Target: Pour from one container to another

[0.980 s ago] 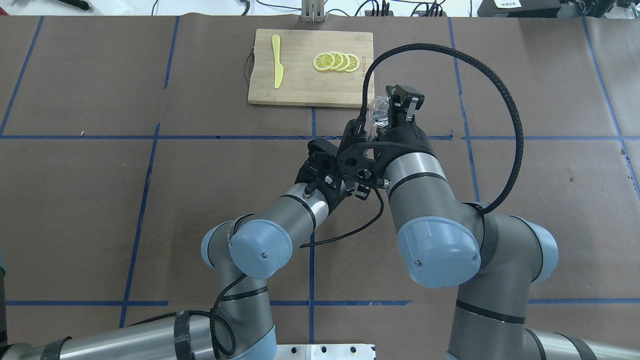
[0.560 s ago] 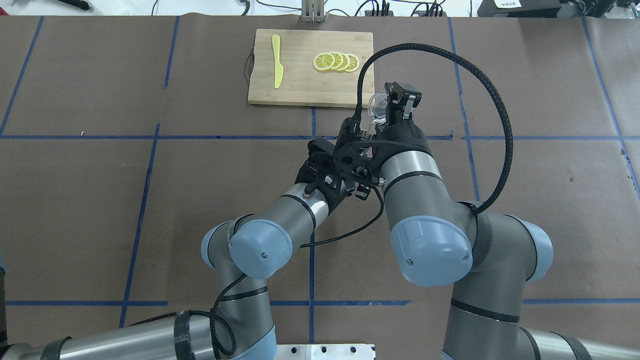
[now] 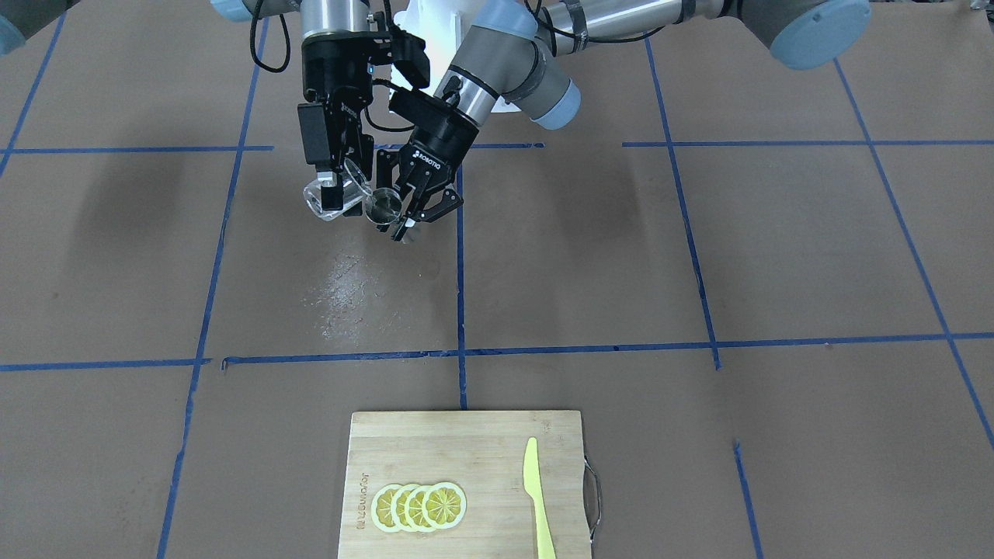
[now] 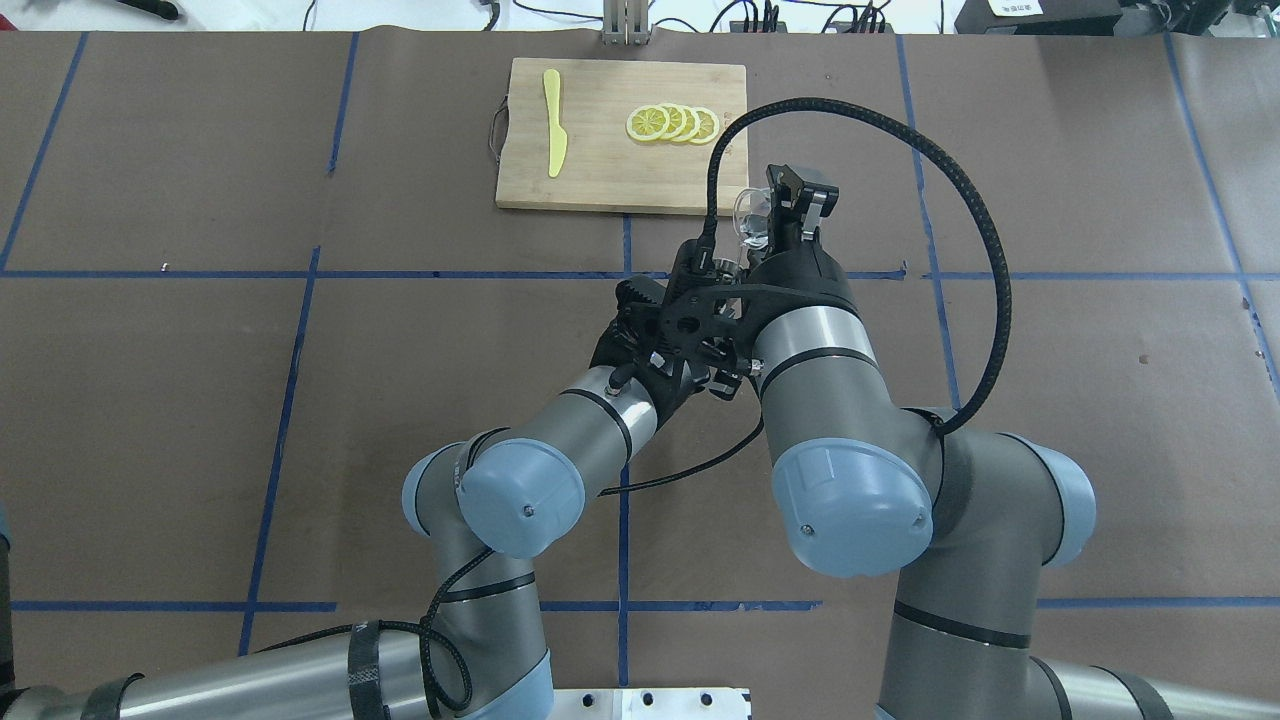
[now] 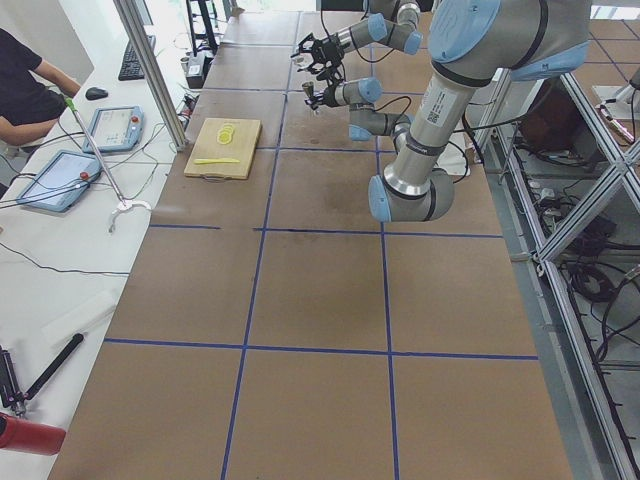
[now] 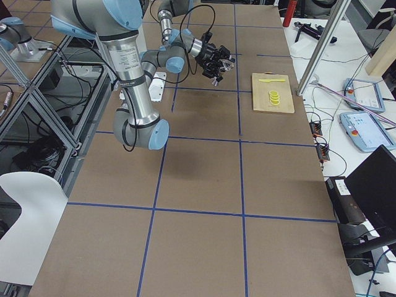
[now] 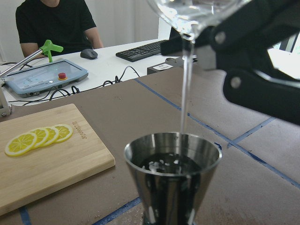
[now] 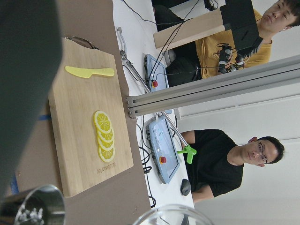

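My left gripper (image 3: 397, 219) is shut on a small steel jigger (image 3: 382, 208), held upright above the table. In the left wrist view the jigger (image 7: 172, 174) fills the lower middle, with dark liquid inside. My right gripper (image 3: 334, 196) is shut on a clear glass (image 3: 332, 203), tilted with its lip over the jigger. A thin stream of liquid (image 7: 185, 93) falls from the glass (image 7: 197, 13) into the jigger. From overhead, the glass (image 4: 750, 214) shows beside the right gripper (image 4: 790, 212); the left gripper is partly hidden under the right wrist.
A wooden cutting board (image 3: 481, 466) lies at the table's far side from the robot, carrying lemon slices (image 3: 419, 506) and a yellow knife (image 3: 536, 497). A wet patch (image 3: 342, 287) marks the paper below the grippers. People sit at a desk (image 7: 117, 61) beyond the table.
The right arm has shifted slightly toward the left arm, while the glass has stayed almost in place. The left arm has stayed still.
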Controlling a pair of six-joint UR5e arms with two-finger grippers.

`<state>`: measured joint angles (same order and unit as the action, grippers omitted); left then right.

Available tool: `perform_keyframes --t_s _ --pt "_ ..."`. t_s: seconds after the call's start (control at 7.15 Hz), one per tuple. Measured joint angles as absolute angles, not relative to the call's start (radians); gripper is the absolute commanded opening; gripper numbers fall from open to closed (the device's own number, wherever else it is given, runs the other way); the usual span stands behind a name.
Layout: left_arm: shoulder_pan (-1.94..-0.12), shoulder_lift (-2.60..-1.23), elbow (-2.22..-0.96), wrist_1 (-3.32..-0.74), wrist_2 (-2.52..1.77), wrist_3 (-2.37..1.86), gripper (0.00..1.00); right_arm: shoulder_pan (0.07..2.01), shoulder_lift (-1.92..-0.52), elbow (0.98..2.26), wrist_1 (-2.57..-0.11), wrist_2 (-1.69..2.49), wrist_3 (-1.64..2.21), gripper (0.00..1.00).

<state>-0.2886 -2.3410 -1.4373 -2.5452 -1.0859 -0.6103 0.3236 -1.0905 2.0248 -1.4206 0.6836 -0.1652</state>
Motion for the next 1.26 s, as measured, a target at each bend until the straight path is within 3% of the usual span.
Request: perform_keyframes --t_s 1.26 --pt "-0.290 -2.341 -1.440 -2.557 -1.086 -0.611 0.00 0.321 -1.077 2.031 -1.403 0.686 0.019 0.00"
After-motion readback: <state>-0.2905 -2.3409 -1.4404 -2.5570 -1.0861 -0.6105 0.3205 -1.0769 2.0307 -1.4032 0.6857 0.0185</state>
